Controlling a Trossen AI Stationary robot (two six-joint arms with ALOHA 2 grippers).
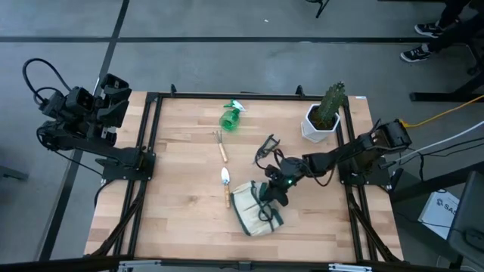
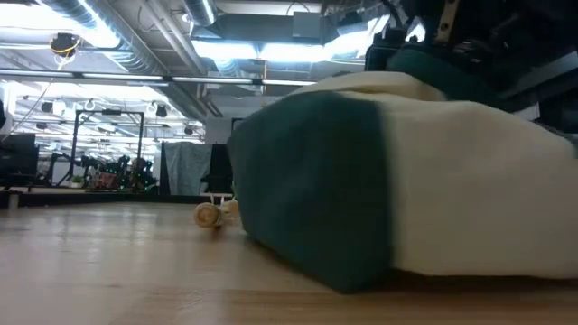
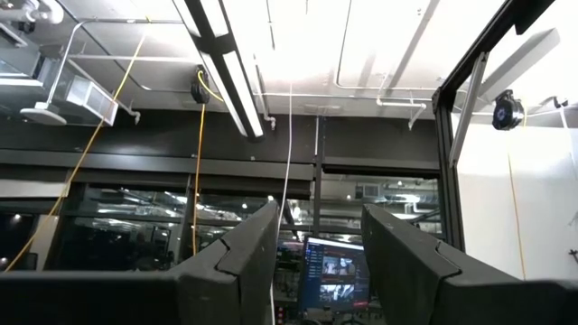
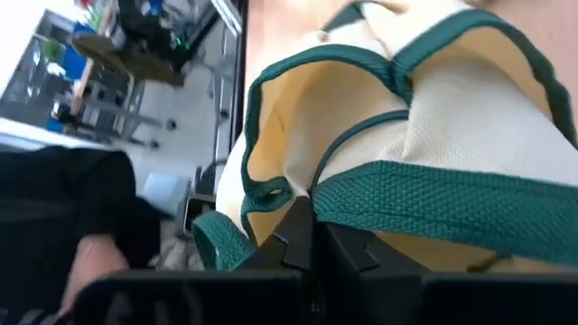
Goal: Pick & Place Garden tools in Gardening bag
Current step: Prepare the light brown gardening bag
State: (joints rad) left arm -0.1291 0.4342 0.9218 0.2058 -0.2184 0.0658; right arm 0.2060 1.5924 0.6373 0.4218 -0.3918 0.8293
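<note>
Gardening bag [image 2: 406, 181] right up close, lying on its side.
Right pincer [image 4: 312, 236] is clamped on its green handle [image 4: 433, 199]; left pincer [image 3: 318, 262] sits apart, raised off-surface.

Open tabletop [image 1: 174, 204] left of trowel [image 1: 225, 183], right hand [image 1: 274, 190] crowding gardening bag [image 1: 253, 209] mouth

Right tool [image 1: 274, 193] sits on the gardening bag [image 1: 253, 211] beside trowel [image 1: 225, 181].

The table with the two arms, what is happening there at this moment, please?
The right gripper is at the gardening bag, its jaws shut on a green handle at the bag's mouth. All four tools lie outside on the table: the spray bottle, hand fork, trowel and shears. The left gripper waits, jaws open, off the table's far left corner.
</note>
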